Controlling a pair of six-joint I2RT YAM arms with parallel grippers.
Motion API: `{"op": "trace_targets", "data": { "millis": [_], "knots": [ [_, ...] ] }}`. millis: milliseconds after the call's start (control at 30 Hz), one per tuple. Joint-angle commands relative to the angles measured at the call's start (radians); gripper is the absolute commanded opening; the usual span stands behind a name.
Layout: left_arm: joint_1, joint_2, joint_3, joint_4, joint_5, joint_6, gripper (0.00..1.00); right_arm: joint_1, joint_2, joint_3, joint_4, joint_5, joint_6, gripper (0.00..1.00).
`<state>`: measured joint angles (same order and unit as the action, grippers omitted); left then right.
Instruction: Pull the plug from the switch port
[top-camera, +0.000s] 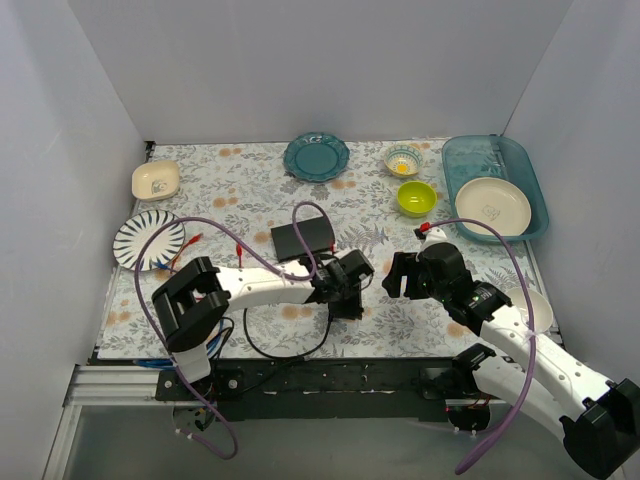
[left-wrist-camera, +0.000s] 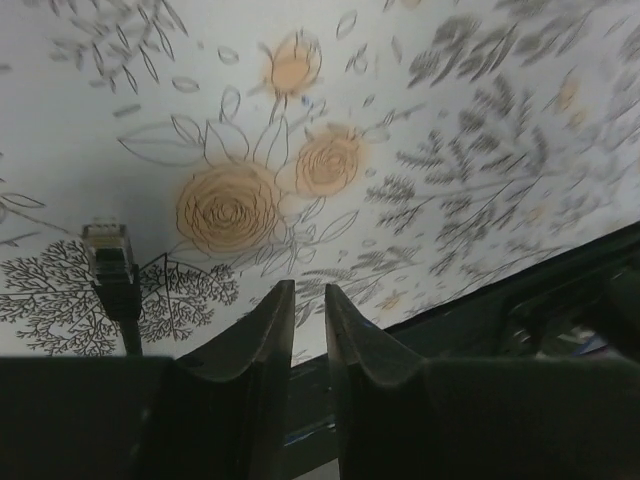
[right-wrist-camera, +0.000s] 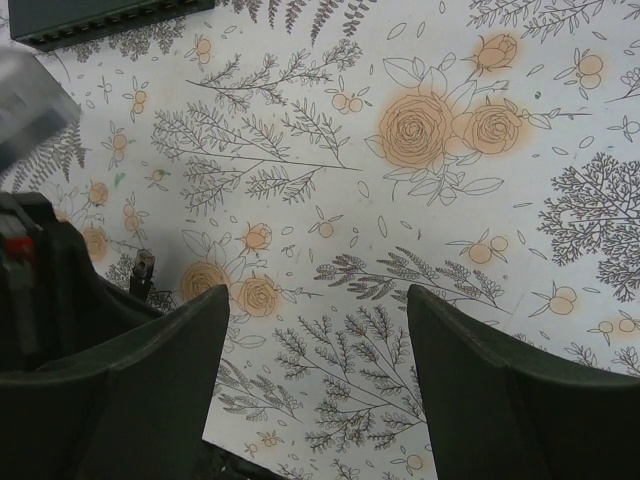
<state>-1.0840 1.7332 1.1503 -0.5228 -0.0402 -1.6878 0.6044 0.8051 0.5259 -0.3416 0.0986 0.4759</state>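
Looping near the front edge of the floral-printed cloth counter (top-camera: 250, 190), a thin black cable (top-camera: 247, 328) runs toward the left arm's tool (left-wrist-camera: 308, 292). That tool's jaws stand only a narrow slit apart, with nothing between them. Just left of it in its wrist view lies the cable's black plug with a clear tip (left-wrist-camera: 107, 248), loose on the cloth and in no socket. The right arm's tool (right-wrist-camera: 318, 300) hangs to the right, jaws spread wide and empty. In its wrist view the plug is a tiny dark shape beside one finger, too small to read.

Just beyond the left tool sits the small flat matte-black rectangular switch (top-camera: 303, 237), apart from both tools. The right wrist view cuts it off at the top-left corner, showing only a strip of its socket edge. From above, the left tool hides the plug.

Farther off stand a lime-green bowl (top-camera: 416, 198) and a round teal ceramic plate (top-camera: 316, 157). The right arm half covers a white bowl (top-camera: 540, 308).
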Motion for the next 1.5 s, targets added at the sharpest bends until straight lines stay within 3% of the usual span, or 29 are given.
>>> {"op": "trace_targets", "data": {
  "millis": [0, 167, 300, 433, 567, 700, 767, 967, 1133, 1300, 1467],
  "knots": [
    [-0.017, 0.000, -0.053, 0.027, 0.114, 0.126, 0.18, 0.001, -0.015, 0.022, 0.007, 0.010, 0.009, 0.79],
    [-0.004, 0.065, -0.126, -0.083, 0.019, -0.011, 0.17, 0.001, -0.006, 0.029, 0.004, 0.021, 0.003, 0.79],
    [0.114, 0.085, -0.263, -0.201, 0.039, -0.190, 0.15, 0.000, 0.006, 0.033, 0.009, 0.023, 0.000, 0.80],
    [0.266, -0.042, -0.458, -0.232, 0.066, -0.297, 0.12, -0.002, 0.028, 0.049, 0.003, 0.027, -0.014, 0.80],
    [0.480, -0.345, -0.569, -0.279, 0.004, -0.349, 0.09, -0.005, 0.043, 0.051, 0.000, 0.033, -0.022, 0.80],
    [0.666, -0.524, -0.574, -0.341, -0.058, -0.343, 0.12, -0.008, 0.055, 0.048, 0.009, 0.020, -0.022, 0.80],
    [0.776, -0.543, -0.557, -0.374, -0.099, -0.314, 0.13, -0.009, 0.065, 0.054, 0.009, 0.016, -0.025, 0.80],
    [0.930, -0.549, -0.376, -0.431, -0.239, -0.240, 0.16, -0.009, 0.088, 0.074, 0.022, 0.012, -0.037, 0.80],
    [0.958, -0.440, -0.122, -0.389, -0.257, -0.196, 0.20, -0.009, 0.147, 0.112, 0.053, 0.007, -0.042, 0.81],
    [0.943, -0.370, -0.138, -0.111, -0.029, -0.148, 0.22, -0.017, 0.308, 0.225, 0.154, -0.006, -0.037, 0.81],
    [0.823, -0.201, -0.135, -0.045, -0.019, -0.138, 0.17, -0.055, 0.619, 0.399, 0.191, -0.091, -0.017, 0.70]
  ]
}}
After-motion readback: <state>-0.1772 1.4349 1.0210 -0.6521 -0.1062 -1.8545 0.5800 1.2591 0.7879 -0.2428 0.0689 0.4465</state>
